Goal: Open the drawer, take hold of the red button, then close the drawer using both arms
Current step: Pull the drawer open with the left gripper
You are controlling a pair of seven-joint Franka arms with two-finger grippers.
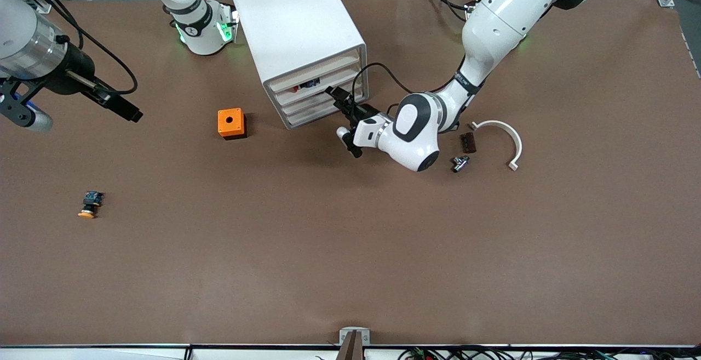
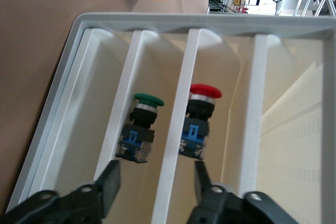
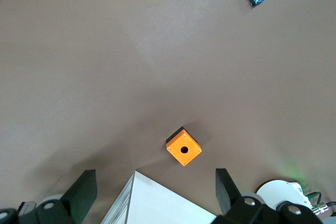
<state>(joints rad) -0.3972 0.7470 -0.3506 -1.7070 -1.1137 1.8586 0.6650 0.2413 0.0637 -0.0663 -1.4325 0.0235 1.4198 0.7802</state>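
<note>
- One red-capped button lies in the cabinet's drawer; one green-capped button in the bay beside it.
- Left claw: fingers apart, at the drawer's front.
- Right claw: fingers apart, waiting over the table near the orange cube.
- One orange-capped button lies toward the right arm's end.
- Table: brown, matte.
</note>
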